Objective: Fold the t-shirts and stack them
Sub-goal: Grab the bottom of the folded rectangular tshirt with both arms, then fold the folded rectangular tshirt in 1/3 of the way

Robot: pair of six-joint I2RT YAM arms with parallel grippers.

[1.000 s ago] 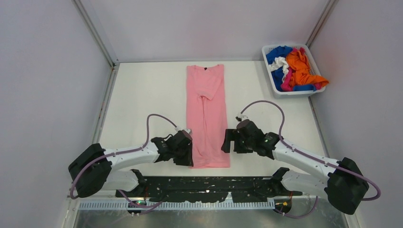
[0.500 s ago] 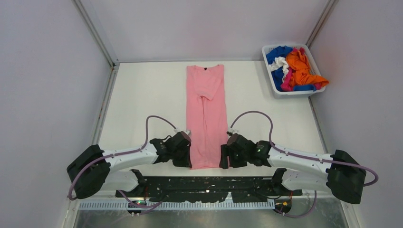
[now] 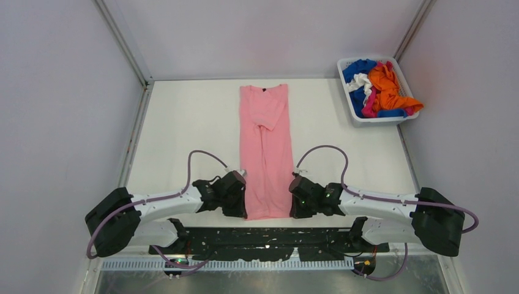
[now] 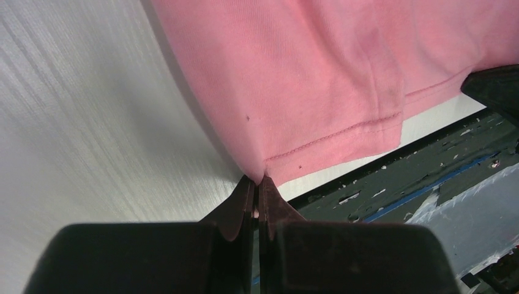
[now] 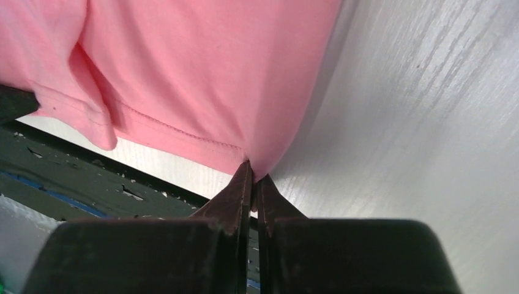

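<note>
The left gripper (image 4: 258,180) and right gripper (image 5: 252,168) each clamp a hem corner of the pink t-shirt (image 3: 266,153) at the table's (image 3: 190,122) near edge; those shallow bites could slip on lifting, skewing the fold.

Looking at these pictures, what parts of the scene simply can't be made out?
1. Top view: the count of heaped shirts in the white basket; they overlap one another.
2. Top view: the dark neck label on the light pink t-shirt; too small to read.
3. Top view: the t-shirt's near corners, covered by the left gripper and right gripper.
4. Wrist views: the collar, cut off by the frame edge.
</note>
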